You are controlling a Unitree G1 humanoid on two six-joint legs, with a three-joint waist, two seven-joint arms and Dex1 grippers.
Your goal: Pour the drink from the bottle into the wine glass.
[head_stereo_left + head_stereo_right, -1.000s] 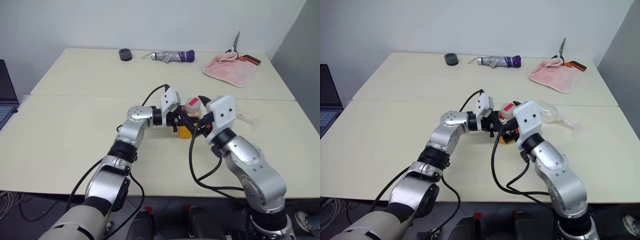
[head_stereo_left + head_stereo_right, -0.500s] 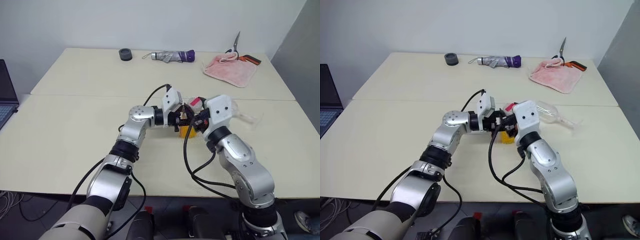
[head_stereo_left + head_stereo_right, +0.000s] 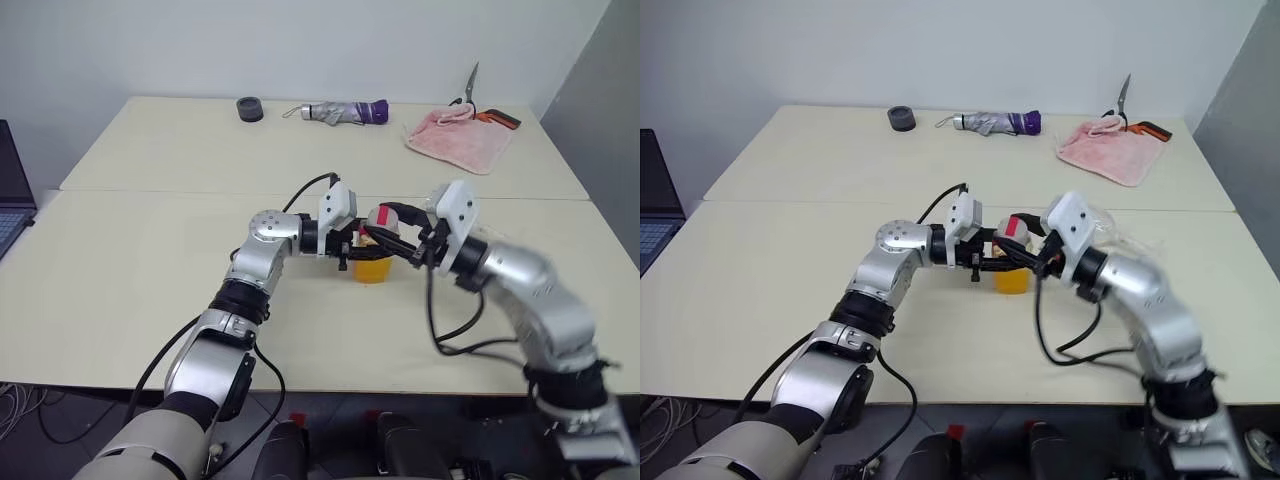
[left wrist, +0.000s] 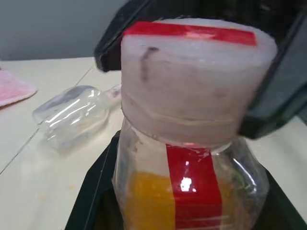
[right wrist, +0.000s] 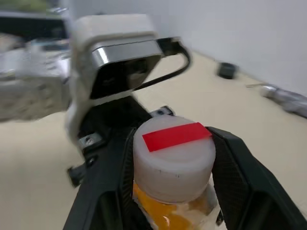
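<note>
Partly hidden, the bottle [image 3: 371,250] sits between left gripper [image 3: 352,243] and right gripper [image 3: 398,232]

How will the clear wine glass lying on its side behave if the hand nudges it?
The clear stemmed wine glass lies on its side on the cream table, so its rounded bowl would likely roll in an arc. Thin glass: probably light and fragile. It looks empty, so nothing should spill.

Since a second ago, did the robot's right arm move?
Yes. The right gripper stays at the bottle's cap, but its arm swung outward toward the table's right edge.
</note>
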